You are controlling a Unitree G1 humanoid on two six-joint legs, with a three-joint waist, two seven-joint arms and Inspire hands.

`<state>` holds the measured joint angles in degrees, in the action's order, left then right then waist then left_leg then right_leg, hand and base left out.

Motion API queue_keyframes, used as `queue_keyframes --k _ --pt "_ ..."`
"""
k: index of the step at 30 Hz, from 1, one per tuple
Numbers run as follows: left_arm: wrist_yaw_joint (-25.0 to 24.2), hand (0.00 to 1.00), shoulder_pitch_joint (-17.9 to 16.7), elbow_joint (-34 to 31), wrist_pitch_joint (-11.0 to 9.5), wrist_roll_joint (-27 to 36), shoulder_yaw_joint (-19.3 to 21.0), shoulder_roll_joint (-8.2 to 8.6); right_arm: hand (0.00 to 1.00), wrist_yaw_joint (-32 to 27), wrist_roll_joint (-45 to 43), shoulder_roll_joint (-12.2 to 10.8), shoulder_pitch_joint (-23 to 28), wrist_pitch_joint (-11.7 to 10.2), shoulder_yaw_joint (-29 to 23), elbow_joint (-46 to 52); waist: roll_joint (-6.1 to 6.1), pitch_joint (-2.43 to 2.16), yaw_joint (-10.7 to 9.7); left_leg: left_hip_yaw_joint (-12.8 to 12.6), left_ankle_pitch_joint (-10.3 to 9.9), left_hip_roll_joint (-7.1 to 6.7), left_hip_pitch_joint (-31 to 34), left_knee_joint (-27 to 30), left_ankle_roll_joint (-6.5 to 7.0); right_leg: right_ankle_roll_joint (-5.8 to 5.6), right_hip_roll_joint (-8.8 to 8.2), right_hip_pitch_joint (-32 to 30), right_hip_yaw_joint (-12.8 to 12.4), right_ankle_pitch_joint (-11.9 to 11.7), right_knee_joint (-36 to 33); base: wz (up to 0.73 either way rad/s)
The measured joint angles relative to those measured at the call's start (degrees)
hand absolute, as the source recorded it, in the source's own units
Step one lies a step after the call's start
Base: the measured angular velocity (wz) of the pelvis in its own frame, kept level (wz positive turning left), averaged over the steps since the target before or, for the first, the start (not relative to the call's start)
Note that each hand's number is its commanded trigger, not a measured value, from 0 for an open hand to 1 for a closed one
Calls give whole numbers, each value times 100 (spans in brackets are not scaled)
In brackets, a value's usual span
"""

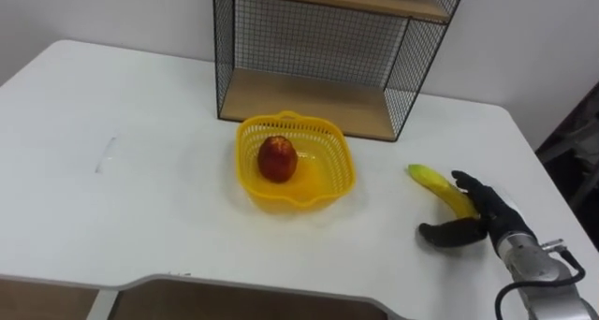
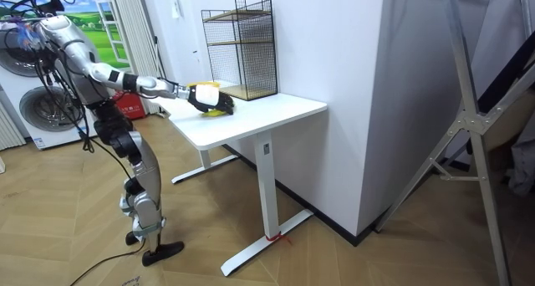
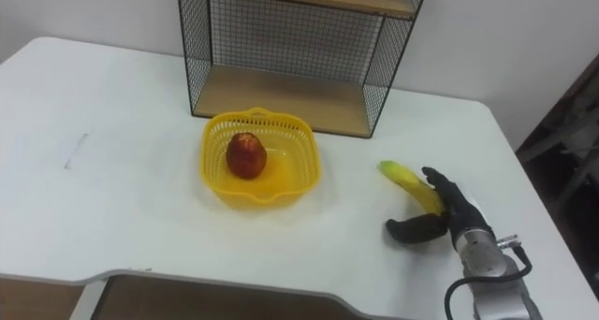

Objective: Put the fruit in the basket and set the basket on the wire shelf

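The wire shelf [image 1: 318, 39] stands empty on the table [image 1: 140, 198], the yellow basket [image 1: 343, 157] just before it, so we judge that step undone. An apple [image 1: 277, 159] sits in the basket. The banana [image 1: 433, 181] lies outside on the table, where our right hand [image 1: 482, 212] rests its fingers over the near end, thumb apart, not clamped.

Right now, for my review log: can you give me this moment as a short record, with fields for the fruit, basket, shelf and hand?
red fruit: inside the yellow basket, left of its middle
banana: lying on the table, right of the basket, not in it
basket: on the table, just in front of the wire shelf, not on it
wire shelf: at the back of the table, wooden boards
right hand: at the banana's near end, fingers on it, thumb spread apart
task status: one fruit in; banana and basket placing not yet done
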<state>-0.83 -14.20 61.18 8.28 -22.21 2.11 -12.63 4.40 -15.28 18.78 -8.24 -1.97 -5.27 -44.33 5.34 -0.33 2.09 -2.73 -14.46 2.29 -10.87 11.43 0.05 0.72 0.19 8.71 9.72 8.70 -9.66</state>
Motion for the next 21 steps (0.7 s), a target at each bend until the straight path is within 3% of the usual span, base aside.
queue_keyframes --k 7,21 --pt "-17 0 42 72 26 -148 4 -9 100 -176 -94 205 -135 0 -40 -250 0 -9 22 22 -2 6 11 -8 -3 10 -9 -4 134 -13 92 1" --pt "-17 0 141 105 59 -217 -7 -8 100 -357 -178 221 -135 27 -43 -418 -27 -29 58 36 -38 28 -83 -19 -16 14 20 125 121 -16 90 1"
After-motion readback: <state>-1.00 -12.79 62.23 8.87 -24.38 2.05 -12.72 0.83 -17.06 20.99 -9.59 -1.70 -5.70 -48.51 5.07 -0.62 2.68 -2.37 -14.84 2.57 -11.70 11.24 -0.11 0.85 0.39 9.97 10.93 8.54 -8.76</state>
